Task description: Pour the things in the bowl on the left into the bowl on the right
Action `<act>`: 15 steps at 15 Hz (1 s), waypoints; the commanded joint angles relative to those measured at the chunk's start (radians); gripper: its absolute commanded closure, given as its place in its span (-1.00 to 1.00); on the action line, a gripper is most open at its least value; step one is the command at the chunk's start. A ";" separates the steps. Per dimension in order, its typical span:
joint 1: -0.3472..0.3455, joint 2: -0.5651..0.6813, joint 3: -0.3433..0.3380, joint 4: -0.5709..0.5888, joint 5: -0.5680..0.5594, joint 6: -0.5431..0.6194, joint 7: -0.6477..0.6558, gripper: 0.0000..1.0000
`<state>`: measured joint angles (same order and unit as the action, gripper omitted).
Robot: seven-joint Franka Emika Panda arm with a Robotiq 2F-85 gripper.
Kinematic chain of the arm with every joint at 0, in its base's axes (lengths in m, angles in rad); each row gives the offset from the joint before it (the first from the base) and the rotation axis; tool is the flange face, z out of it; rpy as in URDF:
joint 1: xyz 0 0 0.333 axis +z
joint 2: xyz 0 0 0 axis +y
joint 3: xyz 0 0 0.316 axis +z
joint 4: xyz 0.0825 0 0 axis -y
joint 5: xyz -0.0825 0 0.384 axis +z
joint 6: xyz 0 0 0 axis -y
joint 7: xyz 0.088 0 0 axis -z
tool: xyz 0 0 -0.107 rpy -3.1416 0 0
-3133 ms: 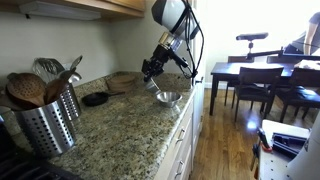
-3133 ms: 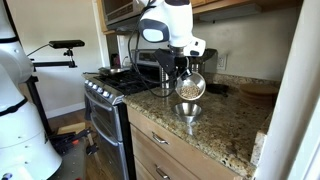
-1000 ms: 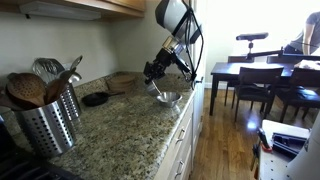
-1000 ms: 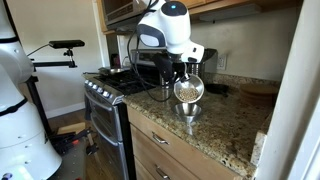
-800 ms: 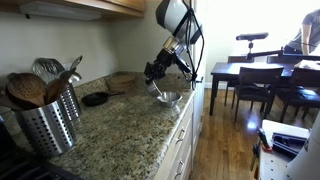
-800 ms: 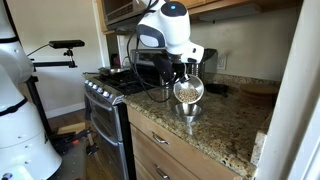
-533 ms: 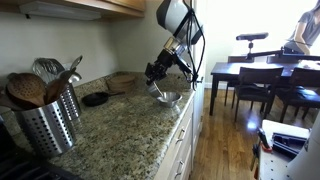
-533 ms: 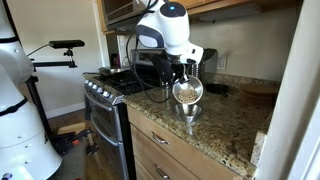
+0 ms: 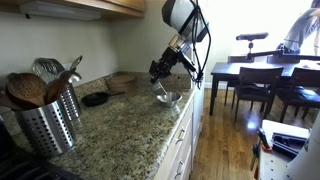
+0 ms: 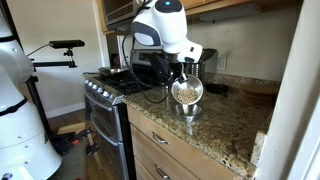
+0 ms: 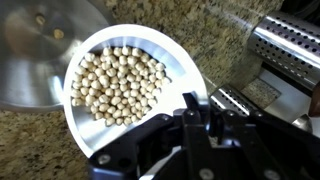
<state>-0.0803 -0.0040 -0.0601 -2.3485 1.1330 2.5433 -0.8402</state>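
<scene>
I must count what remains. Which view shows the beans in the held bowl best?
The wrist view: it looks straight into the held bowl, so single beans show. In an exterior view they are a speckled patch; in an exterior view, above the metal bowl, none show.

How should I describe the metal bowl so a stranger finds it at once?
On the granite counter, look near the front edge, below the gripper. The metal bowl is shiny and nearly empty, unlike the tilted shiny bowl of beans above it.

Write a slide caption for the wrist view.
Gripper holds a shiny bowl of beans by its rim above a metal bowl on a granite counter.
</scene>
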 commanded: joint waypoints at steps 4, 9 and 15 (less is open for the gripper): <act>0.000 -0.069 -0.019 -0.045 0.038 0.001 -0.028 0.93; 0.001 -0.072 -0.020 -0.044 0.061 0.001 -0.045 0.93; -0.003 -0.083 -0.019 -0.056 0.131 0.005 -0.100 0.93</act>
<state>-0.0806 -0.0279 -0.0740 -2.3622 1.2028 2.5433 -0.8842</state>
